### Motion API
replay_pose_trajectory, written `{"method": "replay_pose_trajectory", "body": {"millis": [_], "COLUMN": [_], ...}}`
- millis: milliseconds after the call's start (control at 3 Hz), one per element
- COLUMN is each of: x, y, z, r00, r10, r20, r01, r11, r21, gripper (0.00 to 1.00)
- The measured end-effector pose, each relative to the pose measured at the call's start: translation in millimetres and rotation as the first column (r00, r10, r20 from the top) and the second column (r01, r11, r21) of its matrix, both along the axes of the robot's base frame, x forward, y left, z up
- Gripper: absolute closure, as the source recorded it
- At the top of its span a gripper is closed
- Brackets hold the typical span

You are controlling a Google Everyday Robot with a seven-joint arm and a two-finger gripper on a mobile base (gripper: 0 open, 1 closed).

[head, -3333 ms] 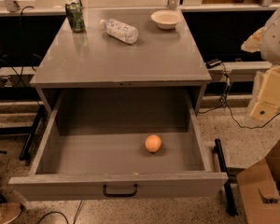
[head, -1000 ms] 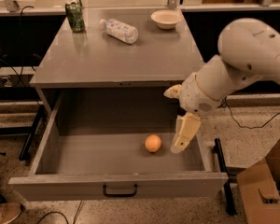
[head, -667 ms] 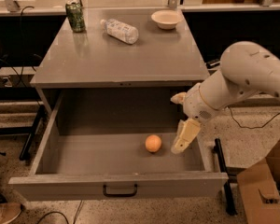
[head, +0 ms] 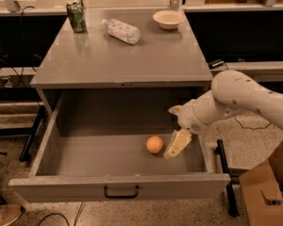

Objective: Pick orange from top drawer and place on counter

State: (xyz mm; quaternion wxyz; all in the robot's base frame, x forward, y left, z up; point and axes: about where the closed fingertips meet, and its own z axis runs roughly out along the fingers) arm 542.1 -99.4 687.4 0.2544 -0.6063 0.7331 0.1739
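The arm has swung in from the right. About 3 seconds back it was off at the room's edge, well clear of the cabinet, and 1 second back it hung higher over the right side of the top drawer (head: 118, 186). Now it has sunk lower, and the hand (head: 173, 129) is down inside the drawer, close to its right wall.

The hand looks open to me. 1 pale finger (head: 178, 144) slants down toward the drawer floor just beside the orange (head: 154, 144), on its right. The other finger (head: 174, 110) sits well above it, near the drawer's back wall. Nothing is between them, and I can't tell whether the lower finger actually touches the fruit.

The orange hasn't budged through any of this. It rests on the drawer floor, right of centre and nearer the front panel than the back.

I'd say the reach is nearly over and the grasp is what's left. The hand still sits to one side of the fruit, not around it, so it probably has to shift left and settle before it can close.

The table (head: 132, 62) above has plenty of bare grey surface toward its front edge. The green can (head: 76, 16), the plastic bottle (head: 122, 31) and the white bowl (head: 168, 19) are all lined up along the back.
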Motion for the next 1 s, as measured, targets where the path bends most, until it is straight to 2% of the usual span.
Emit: {"method": "replay_pose_trajectory", "body": {"millis": [333, 667, 1000], "x": [6, 13, 12], "y": [19, 53, 52], "z": [-27, -61, -65], "r00": [1.0, 0.9999, 1.0], "r10": [0.006, 0.011, 0.006], "r20": [-0.006, 0.006, -0.001], "r01": [-0.006, -0.011, -0.006], "r11": [1.0, 1.0, 1.0], "r21": [0.017, 0.015, 0.012], "gripper": [0.0, 0.0, 0.0]}}
